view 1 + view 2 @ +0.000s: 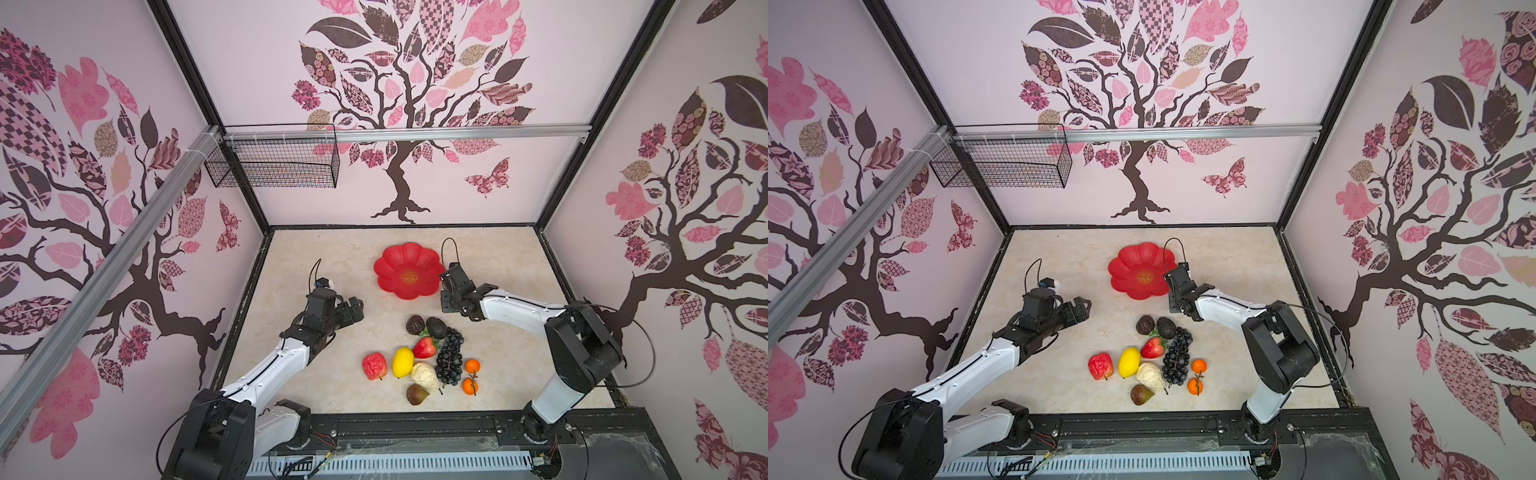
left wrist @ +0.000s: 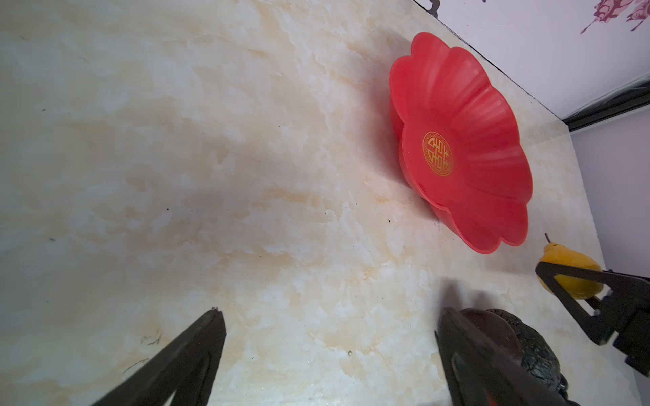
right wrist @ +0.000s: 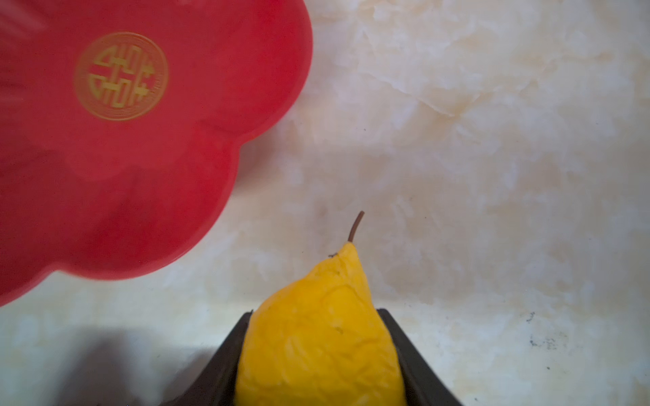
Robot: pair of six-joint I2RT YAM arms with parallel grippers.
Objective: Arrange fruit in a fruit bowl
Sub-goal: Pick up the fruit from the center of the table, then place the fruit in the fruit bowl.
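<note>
Gripping the yellow pear (image 3: 316, 355) across its broad lower body, the right claw (image 3: 316, 313) had a finger pressed to each flank. The stem pointed forward, away from the wrist. In my judgement this hold was chosen because the wide body gives the fingers their surest seat, while the narrow neck would slip. The pear sat just beside the fruit bowl (image 1: 395, 259), outside its scalloped rim and not over it. Whether it had cleared the worktop (image 1: 353, 249) could not be told.

The fruit bowl stood toward the far middle of the worktop, empty, its gold mark (image 1: 409, 276) uncovered. No fruit had yet been placed in it, so the task was judged to be at its first delivery.

The left claw (image 2: 330, 313) was spread wide and held nothing. It hung above bare worktop, apart from both the bowl and the fruit. This looked like preparation to take the pear over from the right claw.

The other pieces lay grouped on the near half of the worktop, within reach of either arm:
- red apple (image 1: 374, 365), lemon (image 1: 403, 362) and strawberry (image 1: 424, 348);
- grape bunch (image 1: 449, 359) and avocado (image 1: 436, 328);
- cream knobbly piece (image 1: 424, 376);
- two oranges (image 1: 472, 366).

Several touched their neighbours, which I judged would crowd later picks.
</note>
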